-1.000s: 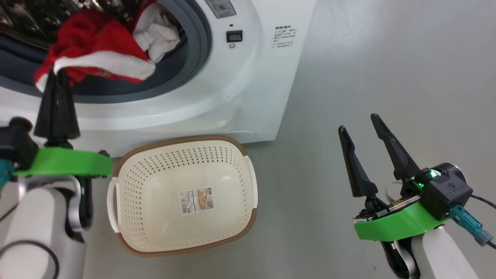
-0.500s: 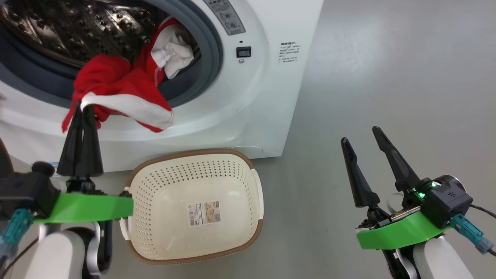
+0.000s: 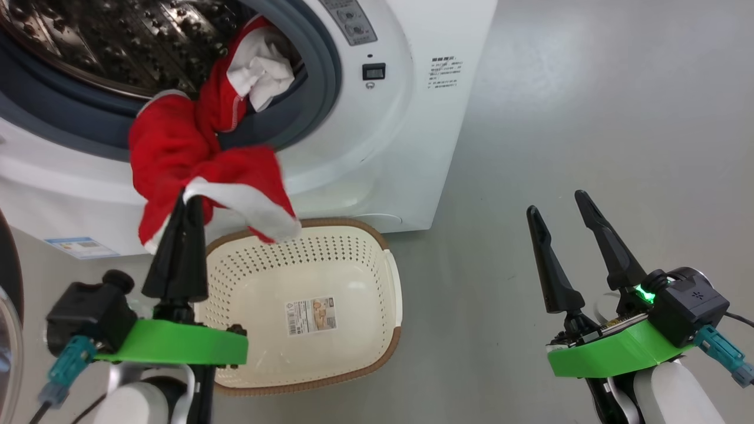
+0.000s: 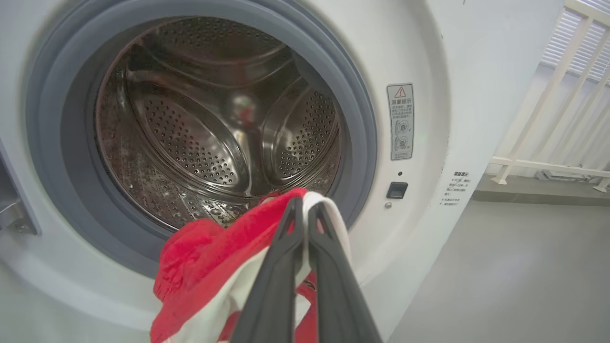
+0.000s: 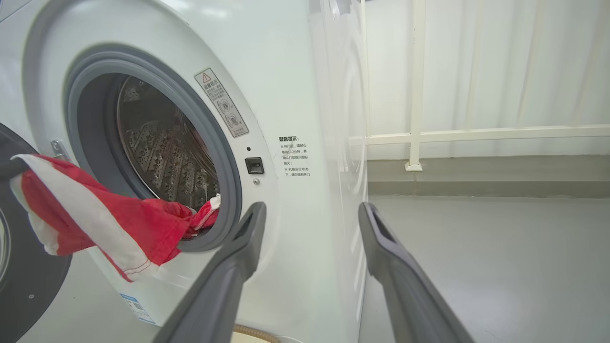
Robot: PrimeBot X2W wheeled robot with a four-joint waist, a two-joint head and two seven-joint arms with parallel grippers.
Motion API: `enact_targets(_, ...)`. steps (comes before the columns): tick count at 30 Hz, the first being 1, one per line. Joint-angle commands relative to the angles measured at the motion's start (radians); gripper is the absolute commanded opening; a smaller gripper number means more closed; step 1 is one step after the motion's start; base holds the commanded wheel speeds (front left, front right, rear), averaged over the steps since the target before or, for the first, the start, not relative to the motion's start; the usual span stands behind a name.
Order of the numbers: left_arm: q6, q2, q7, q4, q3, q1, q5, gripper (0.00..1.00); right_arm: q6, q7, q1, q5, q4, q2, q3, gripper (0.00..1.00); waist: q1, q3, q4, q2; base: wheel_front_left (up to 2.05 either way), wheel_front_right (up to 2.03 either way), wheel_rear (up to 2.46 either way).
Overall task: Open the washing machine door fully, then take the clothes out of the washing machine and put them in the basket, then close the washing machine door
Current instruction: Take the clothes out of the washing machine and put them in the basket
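The white washing machine (image 3: 406,147) stands with its steel drum (image 4: 214,133) exposed. At the left edge the washing machine door (image 5: 24,286) is swung open, black-rimmed. Red clothes (image 3: 194,147) with white trim trail from the drum's mouth over the grey gasket and down the front. My left gripper (image 3: 187,197) is shut on the white trim of the clothes (image 4: 205,252), in front of the drum's mouth, well above the cream basket and a little left of its back-left rim. The basket sits on the floor before the machine with only a label sticker inside. My right gripper (image 3: 556,201) hangs open over the floor to the right, holding nothing.
Grey floor (image 3: 589,118) spreads to the right of the machine. A white railing (image 5: 414,95) runs behind it at the wall. A small blue label (image 3: 76,247) sits low on the machine's front.
My left gripper has drawn the red clothes level out from the drum toward the basket, still well above its rim. The head camera has shifted. The right gripper stays open.
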Motion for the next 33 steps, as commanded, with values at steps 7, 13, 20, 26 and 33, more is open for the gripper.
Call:
enact_targets(7, -0.037, -0.03, 0.008, 0.122, 0.003, -0.011, -0.085, 0.0, 0.005, -0.006, -0.011, -0.008, -0.027, 0.001, 0.024, 1.0, 0.0, 0.04, 0.0, -0.0001, 0.0, 0.0, 0.0)
enact_targets(13, -0.072, -0.055, -0.007, 0.319, -0.018, -0.064, -0.134, 0.0, 0.005, -0.006, -0.029, -0.013, -0.032, 0.001, 0.035, 1.0, 0.0, 0.079, -0.002, -0.0001, 0.0, 0.0, 0.0)
enact_targets(20, -0.119, -0.077, -0.031, 0.588, -0.038, -0.164, -0.201, 0.0, 0.005, -0.006, -0.057, -0.005, -0.033, 0.001, 0.05, 1.0, 0.0, 0.134, -0.016, -0.0001, 0.0, 0.0, 0.0)
enact_targets(26, -0.154, -0.083, -0.051, 0.828, -0.059, -0.26, -0.225, 0.0, 0.005, -0.006, -0.081, 0.005, -0.029, 0.001, 0.056, 1.0, 0.0, 0.177, -0.037, -0.0001, 0.0, 0.0, 0.0)
enact_targets(33, -0.182, -0.088, -0.049, 1.099, -0.07, -0.377, -0.264, 0.0, 0.005, -0.006, -0.097, 0.008, -0.031, 0.001, 0.063, 1.0, 0.0, 0.212, -0.056, -0.0001, 0.0, 0.0, 0.0)
